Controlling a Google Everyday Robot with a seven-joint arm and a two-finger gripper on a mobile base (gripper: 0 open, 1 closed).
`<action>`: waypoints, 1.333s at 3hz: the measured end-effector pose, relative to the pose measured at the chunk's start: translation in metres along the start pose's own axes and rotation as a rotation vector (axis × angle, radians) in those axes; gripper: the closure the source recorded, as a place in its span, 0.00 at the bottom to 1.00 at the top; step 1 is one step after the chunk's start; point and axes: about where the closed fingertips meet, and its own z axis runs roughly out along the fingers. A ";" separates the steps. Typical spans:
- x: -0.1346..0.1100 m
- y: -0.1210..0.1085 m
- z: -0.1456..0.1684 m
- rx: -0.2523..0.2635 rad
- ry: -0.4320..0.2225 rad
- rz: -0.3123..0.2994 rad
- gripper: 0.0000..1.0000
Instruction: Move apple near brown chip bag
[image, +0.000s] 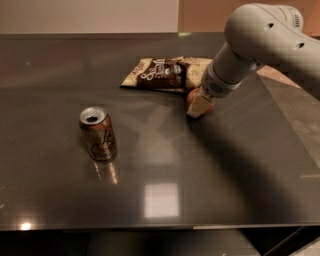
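Resting low at the right-centre of the dark table (235, 190), the gripper (200, 106) is recorded directly at the apple (192, 95), which is largely hidden behind it.

Item 1, apple: red-orange skin is seen on either side of the gripper's cream tip. It is located at table level, just beside the near right corner of the brown chip bag (162, 74). Whether it touches the bag cannot be told. The placement is judged to suit the end of the task, the fruit being already set close to the bag.

Item 2, gripper: whether the apple is clamped or released cannot be told, as the contact is hidden. The arm (260, 35) is angled down from the upper right, judged so that the bag is approached from its free side and left undisturbed.

Item 3, brown chip bag: laid flat towards the far side of the table, with a dark brown centre and cream ends. White script lettering is present across the centre but cannot be read.

Item 4, drink can (98, 135): stood upright with its top opened, well apart to the left and nearer the camera. It is judged to be no part of the task. A script mark is printed on its side, but no brand can be made out.
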 end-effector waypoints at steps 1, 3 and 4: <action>0.003 -0.003 -0.002 0.007 -0.001 0.011 0.00; 0.005 -0.009 -0.012 0.013 -0.031 0.035 0.00; 0.005 -0.014 -0.025 0.007 -0.067 0.052 0.00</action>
